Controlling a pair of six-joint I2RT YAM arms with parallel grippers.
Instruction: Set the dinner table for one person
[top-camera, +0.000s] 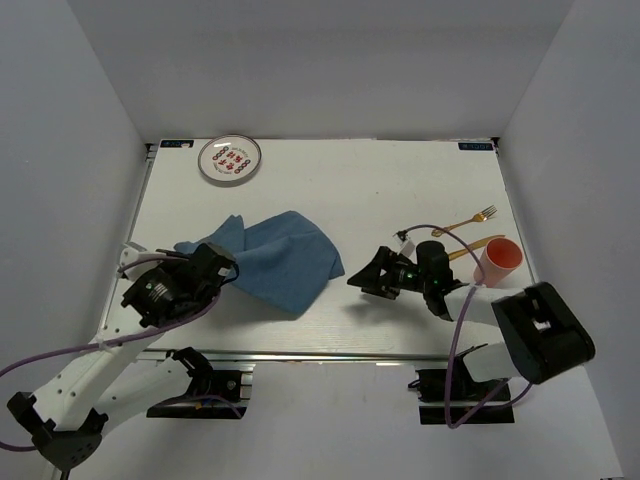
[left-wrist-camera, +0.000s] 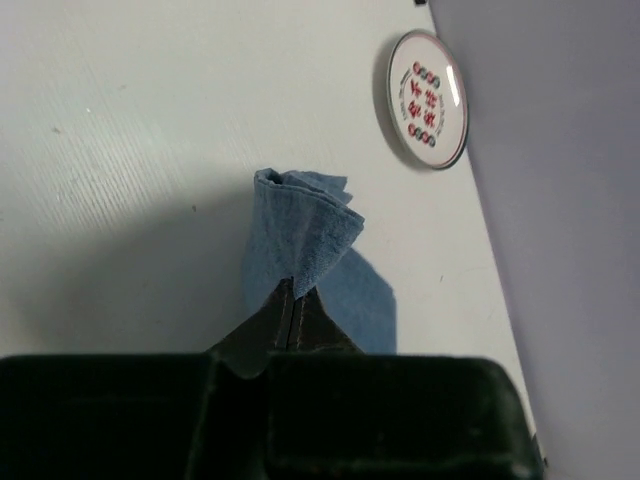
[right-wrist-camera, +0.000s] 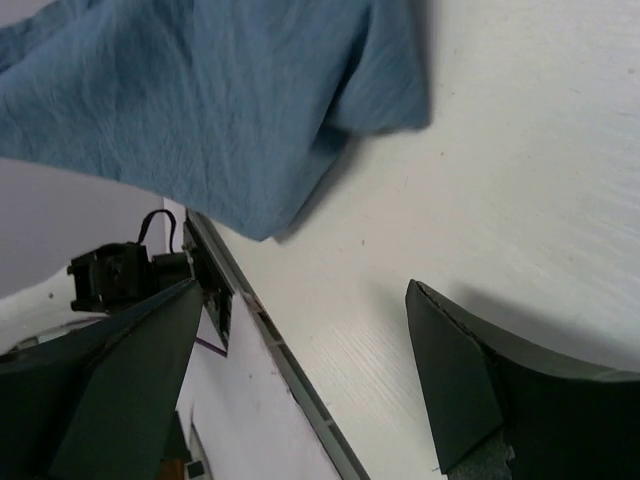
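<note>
The dinner table (top-camera: 400, 190) spreads white ahead of both arm bases, bearing 1 blue cloth (top-camera: 285, 255), 1 patterned plate (top-camera: 229, 159) at its far-left edge, and on the right 1 gold fork (top-camera: 472, 218), 1 other gold utensil (top-camera: 470, 247) and 1 orange cup (top-camera: 498, 260). The left gripper (left-wrist-camera: 293, 300) is pinched tight on 1 bunched cloth corner. The right gripper (top-camera: 365, 268), just beside the cloth, gapes wide and holds nothing.

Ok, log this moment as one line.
left gripper: shut on blue cloth | right gripper: open, empty | plate: far-left corner
</note>
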